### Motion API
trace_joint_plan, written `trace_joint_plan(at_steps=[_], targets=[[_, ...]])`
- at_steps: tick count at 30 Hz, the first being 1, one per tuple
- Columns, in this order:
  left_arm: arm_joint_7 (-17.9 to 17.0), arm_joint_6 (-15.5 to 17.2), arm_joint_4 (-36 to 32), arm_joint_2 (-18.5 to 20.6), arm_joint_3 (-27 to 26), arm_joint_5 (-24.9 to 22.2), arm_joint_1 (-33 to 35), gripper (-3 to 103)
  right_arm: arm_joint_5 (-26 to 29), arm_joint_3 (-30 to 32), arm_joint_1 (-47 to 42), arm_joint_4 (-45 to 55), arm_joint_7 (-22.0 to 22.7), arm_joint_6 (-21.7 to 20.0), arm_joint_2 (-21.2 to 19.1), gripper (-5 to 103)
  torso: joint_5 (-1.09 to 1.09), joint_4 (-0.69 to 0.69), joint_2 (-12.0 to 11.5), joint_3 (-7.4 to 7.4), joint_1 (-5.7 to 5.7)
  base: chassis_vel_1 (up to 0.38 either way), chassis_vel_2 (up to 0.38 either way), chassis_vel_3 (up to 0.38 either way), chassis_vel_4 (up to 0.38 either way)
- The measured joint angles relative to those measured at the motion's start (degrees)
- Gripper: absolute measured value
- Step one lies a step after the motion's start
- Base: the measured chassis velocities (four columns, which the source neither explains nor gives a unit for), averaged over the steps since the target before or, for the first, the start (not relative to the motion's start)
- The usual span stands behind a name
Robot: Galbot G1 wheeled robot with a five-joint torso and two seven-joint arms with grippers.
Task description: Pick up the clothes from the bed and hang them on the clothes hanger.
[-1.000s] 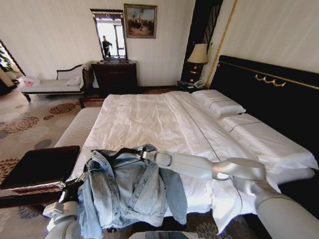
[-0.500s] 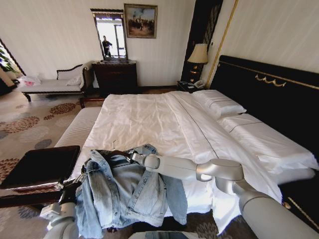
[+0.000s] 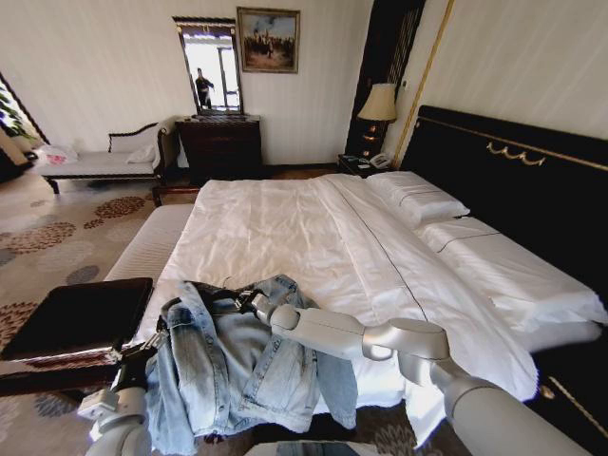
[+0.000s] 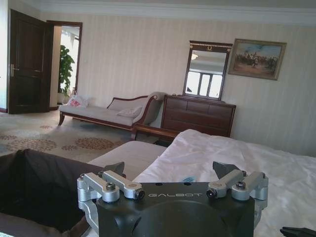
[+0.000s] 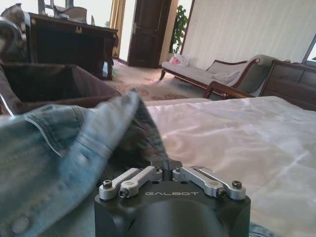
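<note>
The jacket [image 3: 242, 366] is lying on the near corner of the bed [image 3: 313, 237], the black hanger [image 3: 211, 293] at its neck opening, hem toward the carpet. The right gripper [image 3: 249, 302] is pinching the black hanger at the jacket's collar, fingers [image 5: 170, 163] closed together on the hanger, arm reaching across the bed corner. The left gripper [image 3: 152, 344] is sitting at the jacket's left edge, next to the bed's foot; in the left wrist view its fingers [image 4: 114, 169] are spread wide, holding nothing.
</note>
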Motion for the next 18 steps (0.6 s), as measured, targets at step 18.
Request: trace_joint_plan(at_steps=[18], targets=[[0.0, 0.2, 0.7, 0.4, 0.5, -0.2, -0.7, 100, -0.2, 3.5, 1.6, 2.4, 2.5, 1.7, -4.5, 23, 0.00, -0.01, 0.0, 0.00, 0.00, 0.000, 0.000, 0.000, 0.000]])
